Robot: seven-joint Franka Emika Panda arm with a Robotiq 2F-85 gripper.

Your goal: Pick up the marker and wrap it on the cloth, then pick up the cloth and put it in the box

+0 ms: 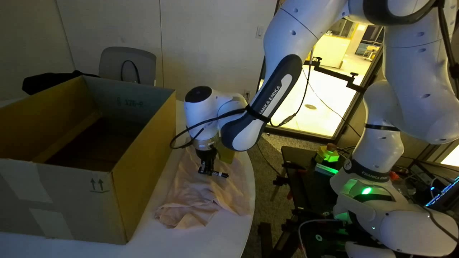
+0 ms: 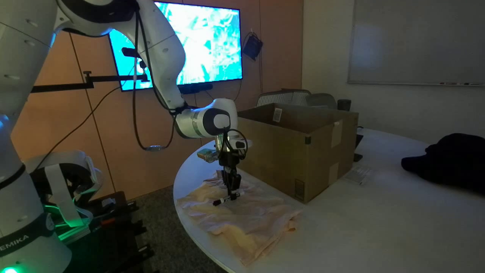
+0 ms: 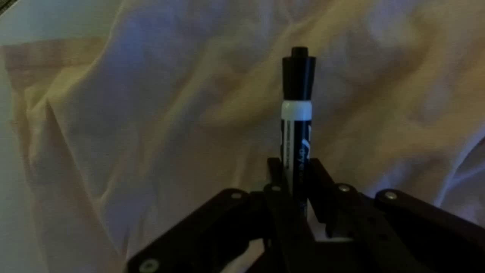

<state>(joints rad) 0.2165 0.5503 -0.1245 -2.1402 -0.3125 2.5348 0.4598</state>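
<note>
The marker, white and dark with a black cap, shows in the wrist view (image 3: 297, 110) and in both exterior views (image 1: 220, 174) (image 2: 221, 200). My gripper (image 3: 294, 165) is shut on its body, with the capped end sticking out ahead of the fingertips. The gripper points down over the cloth in both exterior views (image 1: 206, 171) (image 2: 232, 194). The marker lies level, at or just above the cloth; I cannot tell if they touch. The pinkish cloth (image 1: 200, 204) (image 2: 254, 223) (image 3: 182, 113) lies spread and wrinkled on the table. The open cardboard box (image 1: 143, 200) (image 2: 276, 155) stands beside it.
The white round table (image 1: 200, 243) (image 2: 371, 227) ends close beside the cloth. The box's tall walls rise next to the arm's wrist. A black cloth-like heap (image 2: 447, 163) lies on the table past the box. A grey chair (image 1: 125, 64) stands behind.
</note>
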